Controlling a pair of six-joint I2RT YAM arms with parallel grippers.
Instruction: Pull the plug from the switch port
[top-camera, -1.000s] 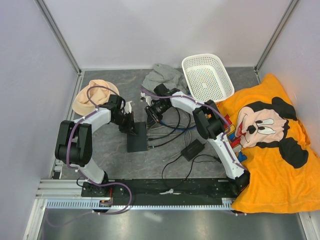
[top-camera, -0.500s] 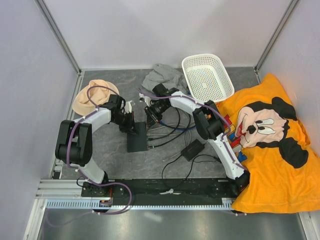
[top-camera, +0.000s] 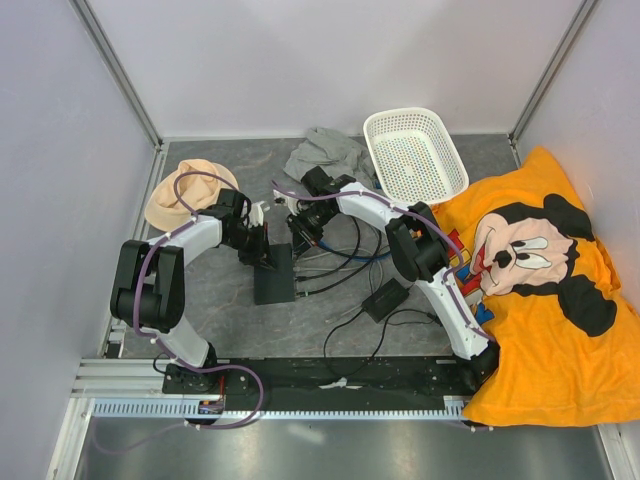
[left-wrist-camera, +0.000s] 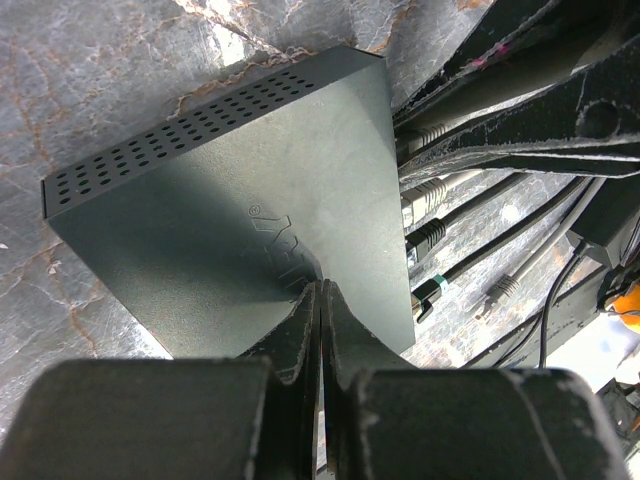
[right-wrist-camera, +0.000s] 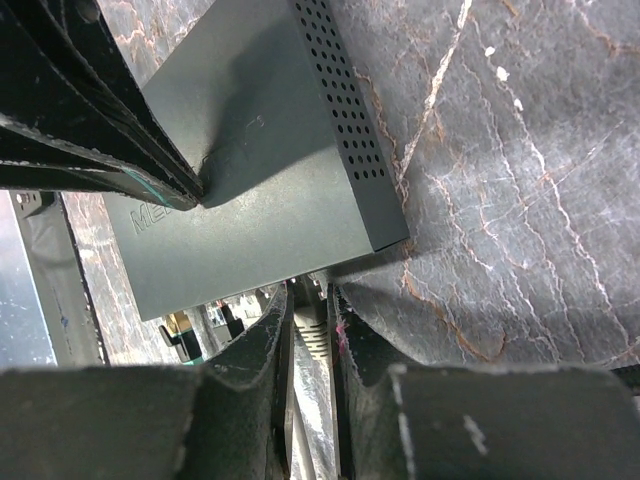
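**Item 1, switch** (top-camera: 273, 278): flat black box lying left of centre on the surface, about midway between the near and far edges. Its ports face the right edge.

**Item 2, left tool** (left-wrist-camera: 320, 290): fingers pressed together, tips down on the switch's lid. I take this as bracing the box.

**Item 3, right tool** (right-wrist-camera: 308, 297): at the switch's far right corner, pinching the plug (right-wrist-camera: 312, 345) by its ribbed grey boot.

**Item 4, other cables** (left-wrist-camera: 470, 215): several run along the same port row and look untouched.

**Status:** I judge the box steadied and the grip made. The plug's nose meets the box's edge (the socket itself is hidden from me), so I count it as not yet out. The pull toward the right edge is what remains.
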